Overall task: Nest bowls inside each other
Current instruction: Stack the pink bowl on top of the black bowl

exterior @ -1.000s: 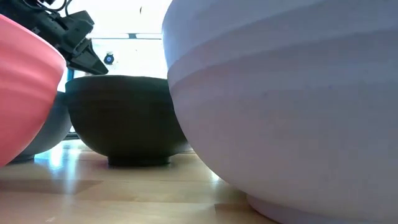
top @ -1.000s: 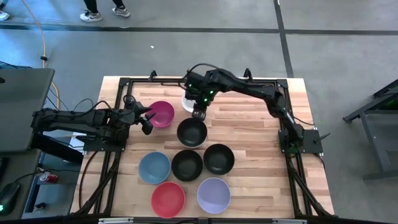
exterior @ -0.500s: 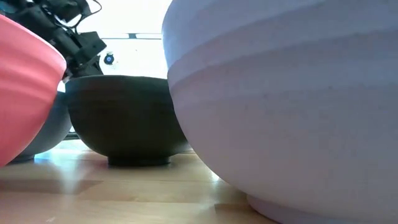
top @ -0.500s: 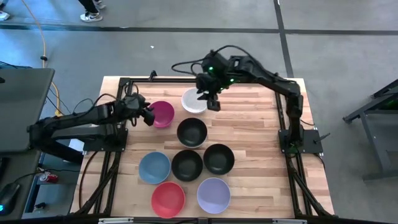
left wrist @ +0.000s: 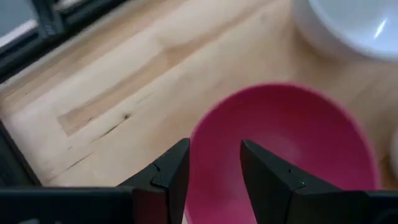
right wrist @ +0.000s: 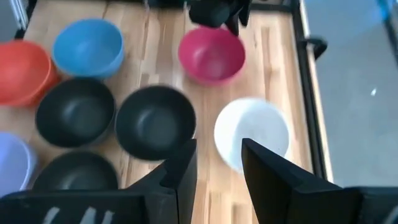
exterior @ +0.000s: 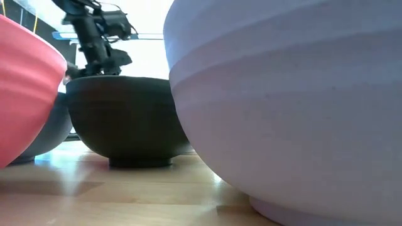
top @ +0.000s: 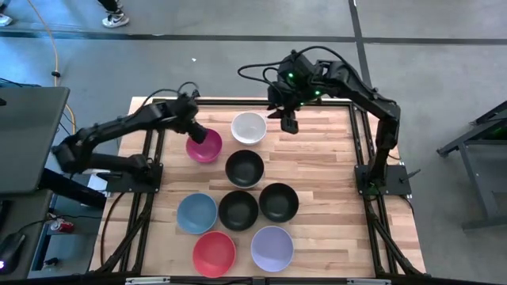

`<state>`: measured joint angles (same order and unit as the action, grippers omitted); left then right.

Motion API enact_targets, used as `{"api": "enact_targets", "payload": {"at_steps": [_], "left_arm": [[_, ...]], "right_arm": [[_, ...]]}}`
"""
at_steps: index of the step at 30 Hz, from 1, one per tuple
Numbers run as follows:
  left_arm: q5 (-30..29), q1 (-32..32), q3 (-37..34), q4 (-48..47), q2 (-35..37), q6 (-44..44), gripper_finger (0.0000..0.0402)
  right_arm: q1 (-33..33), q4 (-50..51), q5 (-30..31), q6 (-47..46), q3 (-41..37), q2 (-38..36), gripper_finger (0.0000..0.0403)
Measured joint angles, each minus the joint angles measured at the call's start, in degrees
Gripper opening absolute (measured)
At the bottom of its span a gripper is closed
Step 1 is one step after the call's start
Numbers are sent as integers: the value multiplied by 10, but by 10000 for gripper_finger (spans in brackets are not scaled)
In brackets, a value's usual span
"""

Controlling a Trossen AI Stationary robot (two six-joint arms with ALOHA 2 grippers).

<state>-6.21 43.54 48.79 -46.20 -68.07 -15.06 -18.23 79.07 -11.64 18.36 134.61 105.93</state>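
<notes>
left gripper [left wrist: 214, 163] over magenta bowl [left wrist: 283, 146]

- This looks like a robotics lab or workshop floor, not a home.
- A pale butcher-block wooden worktop [top: 317, 170] sits in a black metal frame [top: 158, 104] with two dark robot arms bolted to it.
- Around it lies a bare grey concrete floor [top: 444, 71] crossed by dark taped lines [top: 360, 47].
- A yellow cable [top: 52, 43] trails over the floor, and black cables loop above the arms.
- A dark grey desk [top: 28, 134] with equipment stands beside the rig; a black metal stand [top: 475, 134] shows at the other side.
- The sneakered feet of a person [top: 114, 17] show at the far edge.
</notes>
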Motion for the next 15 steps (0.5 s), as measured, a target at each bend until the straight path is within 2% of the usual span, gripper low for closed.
{"api": "enact_targets", "payload": {"at_steps": [7, 15], "left_arm": [[6, -5, 88, -55, -127, 182, 131], [1, 5, 153, -104, -196, 293, 131]], "right_arm": [[-14, 78, -29, 33, 0, 0, 119], [-35, 95, -129, 70, 0, -29, 119]]}}
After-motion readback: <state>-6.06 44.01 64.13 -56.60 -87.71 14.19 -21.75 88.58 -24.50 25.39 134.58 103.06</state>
